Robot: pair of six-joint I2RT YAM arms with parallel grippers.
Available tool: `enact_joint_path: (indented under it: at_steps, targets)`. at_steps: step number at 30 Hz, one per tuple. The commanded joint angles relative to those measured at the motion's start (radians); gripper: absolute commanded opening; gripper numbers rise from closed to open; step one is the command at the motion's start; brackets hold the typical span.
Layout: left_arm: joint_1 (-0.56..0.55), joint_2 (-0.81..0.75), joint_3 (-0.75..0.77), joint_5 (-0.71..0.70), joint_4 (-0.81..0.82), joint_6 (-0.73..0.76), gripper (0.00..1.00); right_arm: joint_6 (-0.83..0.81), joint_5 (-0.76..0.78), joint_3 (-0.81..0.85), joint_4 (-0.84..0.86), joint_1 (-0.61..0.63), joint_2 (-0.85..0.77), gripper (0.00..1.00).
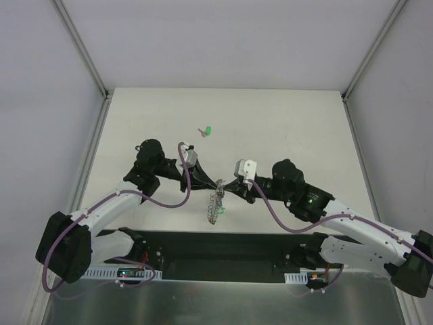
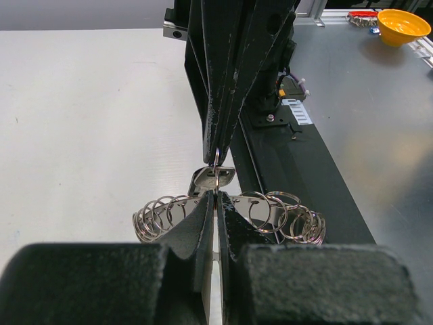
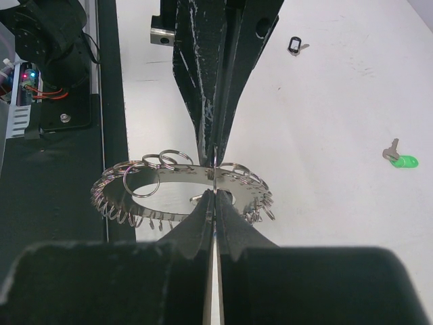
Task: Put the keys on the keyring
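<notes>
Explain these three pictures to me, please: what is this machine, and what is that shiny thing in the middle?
Two robot arms are bolted to a table's near edge. One picture looks down from above; the other two come from cameras on each wrist. The left gripper and right gripper meet tip to tip, both shut on the keyring, a large metal ring strung with many small rings. The wrist views show it pinched between them. On the table lies a green-headed key; a black-headed key lies farther off.
</notes>
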Motion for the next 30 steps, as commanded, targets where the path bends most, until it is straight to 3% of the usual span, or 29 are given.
enact_joint_path:
  at_steps: [1, 30]
  targets:
    - [0.001, -0.022, 0.047, 0.032, 0.065, 0.014, 0.0, 0.002, -0.005, 0.017, 0.047, 0.008, 0.004, 0.01]
    - [0.001, -0.022, 0.043, 0.019, 0.063, 0.012, 0.0, 0.008, 0.014, 0.01, 0.052, 0.014, -0.025, 0.01]
